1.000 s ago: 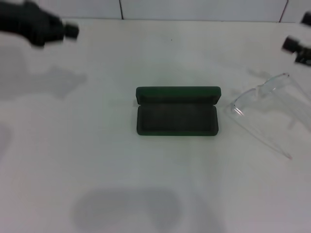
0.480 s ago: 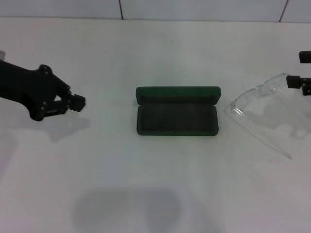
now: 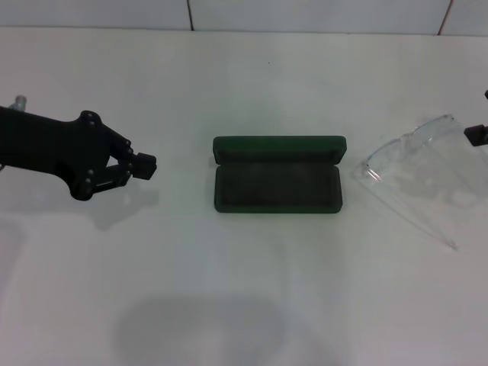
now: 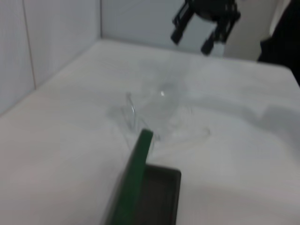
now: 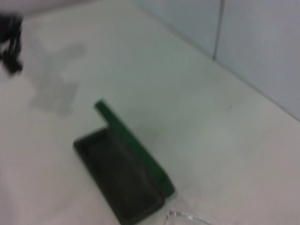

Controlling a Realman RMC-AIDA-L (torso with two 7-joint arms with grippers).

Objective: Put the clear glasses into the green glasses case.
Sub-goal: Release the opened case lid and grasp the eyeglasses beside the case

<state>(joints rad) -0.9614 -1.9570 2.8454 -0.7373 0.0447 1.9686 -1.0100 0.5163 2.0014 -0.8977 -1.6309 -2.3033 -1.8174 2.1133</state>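
Note:
The green glasses case (image 3: 278,187) lies open at the table's middle, lid up at the back and dark lining bare; it also shows in the wrist views (image 4: 140,187) (image 5: 122,173). To its right lie the clear glasses (image 3: 412,164) (image 4: 154,108), arms unfolded toward the front right; only a sliver of them (image 5: 187,218) enters the right wrist view. My left gripper (image 3: 145,165) hovers left of the case, fingertips together and holding nothing. Only a tip of my right gripper (image 3: 479,133) shows at the right edge beside the glasses; the left wrist view shows that gripper (image 4: 206,26) open above them.
The white table (image 3: 252,290) carries nothing else. A tiled wall (image 3: 305,14) runs along its far edge.
My left arm has swung down and to the right, toward the case. The right gripper has drifted toward the right edge, nearly out of the head view. Case and glasses have not moved.

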